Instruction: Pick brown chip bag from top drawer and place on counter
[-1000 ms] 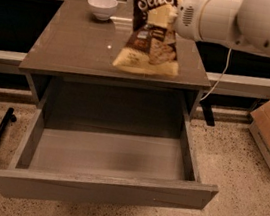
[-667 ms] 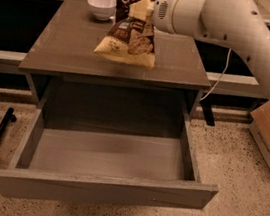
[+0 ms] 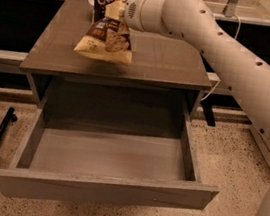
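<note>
Since the earlier frame, the arm and the brown chip bag (image 3: 104, 34) have shifted left across the counter (image 3: 157, 58). The bag's cream lower edge now sits on, or just above, the surface towards its front, left of centre. The gripper (image 3: 117, 12) is at the bag's right edge, about mid-height, with the jaws opening at the film. The top drawer (image 3: 102, 191) stands pulled open below.

Handling, as judged: the bag is light, and its film is soft, crinkly and slippery. The contents are fragile, so only moderate clamping force is advised. Take hold at a side seam or the crimped top, not the belly.

Legible writing: white "Sea S…" near the top. The smaller print below cannot be read.
</note>
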Action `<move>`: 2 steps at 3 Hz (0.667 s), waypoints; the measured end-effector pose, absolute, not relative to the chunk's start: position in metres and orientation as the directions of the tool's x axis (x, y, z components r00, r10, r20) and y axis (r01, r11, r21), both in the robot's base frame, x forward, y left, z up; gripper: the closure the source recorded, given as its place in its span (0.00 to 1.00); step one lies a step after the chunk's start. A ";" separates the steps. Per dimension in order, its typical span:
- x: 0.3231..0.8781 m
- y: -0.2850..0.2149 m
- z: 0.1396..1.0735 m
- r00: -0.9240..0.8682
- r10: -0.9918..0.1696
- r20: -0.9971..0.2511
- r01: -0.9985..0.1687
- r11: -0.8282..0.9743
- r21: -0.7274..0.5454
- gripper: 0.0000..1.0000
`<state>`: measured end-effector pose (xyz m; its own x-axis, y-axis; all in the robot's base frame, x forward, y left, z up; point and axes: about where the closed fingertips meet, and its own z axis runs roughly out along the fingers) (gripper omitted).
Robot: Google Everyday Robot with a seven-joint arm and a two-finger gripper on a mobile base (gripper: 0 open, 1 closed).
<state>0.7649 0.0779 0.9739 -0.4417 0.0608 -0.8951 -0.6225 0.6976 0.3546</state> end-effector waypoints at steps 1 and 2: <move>0.765 0.080 0.973 -0.443 0.059 -0.895 -0.624 0.696 0.355 0.37; 0.765 0.082 0.972 -0.444 0.058 -0.894 -0.625 0.694 0.356 0.13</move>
<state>0.7645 0.0817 0.9722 -0.4441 0.0583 -0.8941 -0.6253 0.6945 0.3559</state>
